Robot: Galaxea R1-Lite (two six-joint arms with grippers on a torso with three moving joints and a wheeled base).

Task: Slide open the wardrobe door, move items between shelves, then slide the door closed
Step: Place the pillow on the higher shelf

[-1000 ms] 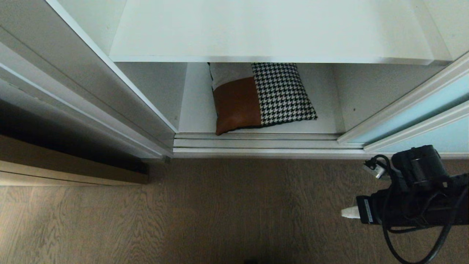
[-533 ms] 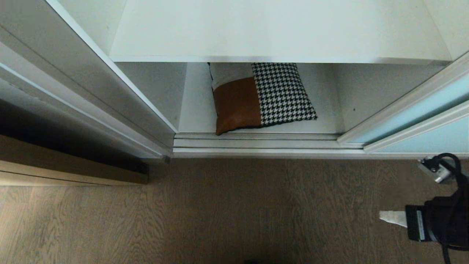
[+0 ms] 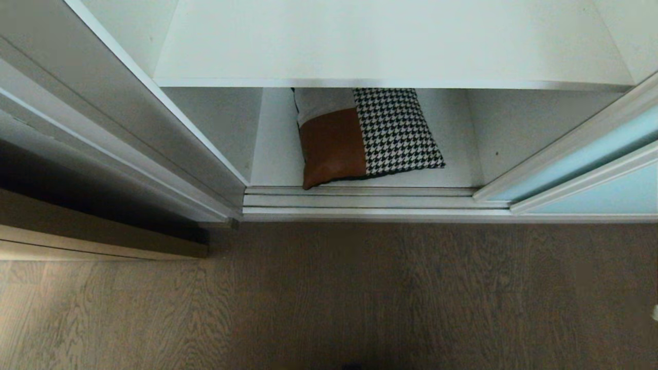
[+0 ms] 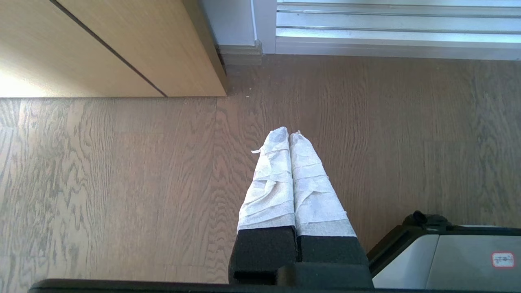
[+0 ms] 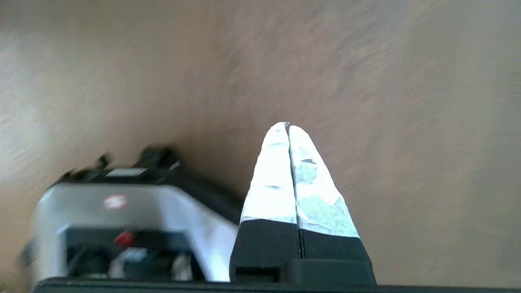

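Sliding wardrobe door (image 3: 581,156) stands open; right gripper (image 5: 288,128), clenched empty, points down at the wooden floor.

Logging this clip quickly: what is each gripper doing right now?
Left gripper: jaws shut, holding nothing, above the wooden floor.
Right gripper: jaws shut, holding nothing, also over floor.

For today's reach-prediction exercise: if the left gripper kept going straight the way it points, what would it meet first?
Most likely the wooden floor. The left gripper, shut and empty, points down at bare boards, short of the wardrobe's door track. Depth is hard to judge.
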